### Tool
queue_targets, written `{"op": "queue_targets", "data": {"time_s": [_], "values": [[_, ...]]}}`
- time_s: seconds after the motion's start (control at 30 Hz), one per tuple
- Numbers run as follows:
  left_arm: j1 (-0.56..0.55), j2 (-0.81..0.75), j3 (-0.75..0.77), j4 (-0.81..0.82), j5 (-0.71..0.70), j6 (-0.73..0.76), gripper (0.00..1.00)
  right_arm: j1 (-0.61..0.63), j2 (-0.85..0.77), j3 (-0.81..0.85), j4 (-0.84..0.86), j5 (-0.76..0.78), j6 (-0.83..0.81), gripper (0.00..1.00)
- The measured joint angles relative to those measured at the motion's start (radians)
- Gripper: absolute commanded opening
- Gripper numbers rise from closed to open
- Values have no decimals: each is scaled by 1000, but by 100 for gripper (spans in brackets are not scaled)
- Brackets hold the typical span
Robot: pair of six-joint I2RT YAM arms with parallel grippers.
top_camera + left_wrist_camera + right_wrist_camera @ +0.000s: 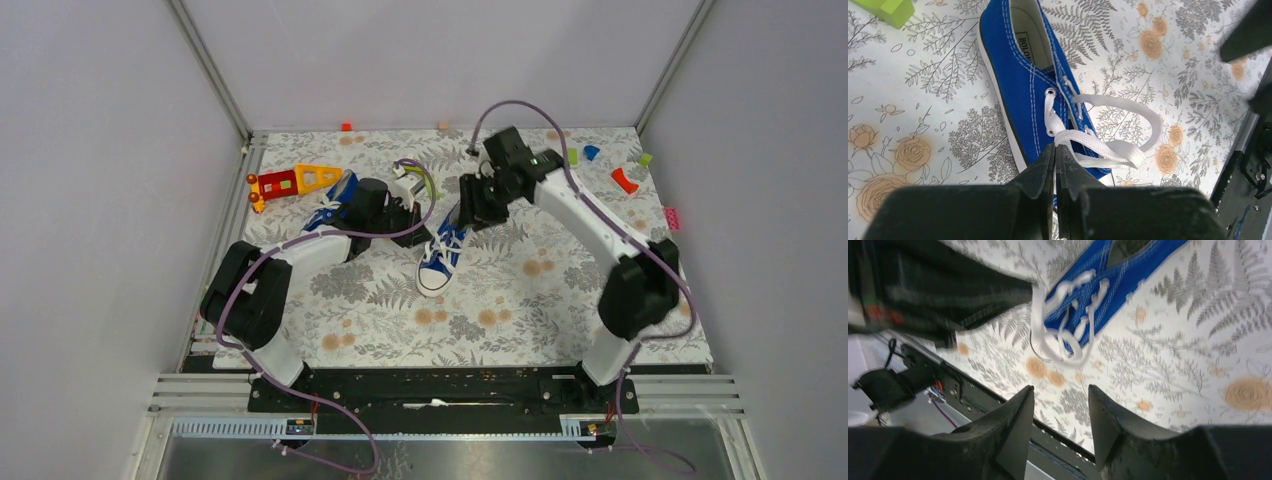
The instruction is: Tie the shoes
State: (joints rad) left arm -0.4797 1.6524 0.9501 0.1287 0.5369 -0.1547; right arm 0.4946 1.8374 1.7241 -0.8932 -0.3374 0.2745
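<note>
Left end effector (1055, 152): clenched, apparently pinching the lace (1083, 140) to keep it taut.
Right end effector (1060, 402): fingers spread, grasping nothing, likely free for a loop.
Shoe (438, 258): counter (560, 320) centre, toe near.
2nd shoe (335, 208): far left, beside the left arm.

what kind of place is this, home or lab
Probably a robotics lab test cell, not a home: a left arm and right arm bolted to a rail, plain grey panel walls enclosing them, and a blue sneaker and toy on a floral cloth.
</note>
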Motion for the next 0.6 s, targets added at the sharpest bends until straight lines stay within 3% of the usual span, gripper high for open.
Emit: {"op": "queue_targets", "data": {"time_s": [0.13, 0.27, 0.4, 0.6], "values": [[0, 0, -13, 0, -36, -7, 4, 0, -263, -388, 247, -7, 31, 60], [4, 0, -16, 6, -54, -21, 4, 13, -386, -722, 500, -19, 84, 67], [7, 0, -28, 10, -68, -28, 4, 68, -370, -905, 716, 6, 115, 73], [8, 0, -46, 26, -71, -37, 4, 101, -332, -983, 1004, 61, 130, 71]]}}
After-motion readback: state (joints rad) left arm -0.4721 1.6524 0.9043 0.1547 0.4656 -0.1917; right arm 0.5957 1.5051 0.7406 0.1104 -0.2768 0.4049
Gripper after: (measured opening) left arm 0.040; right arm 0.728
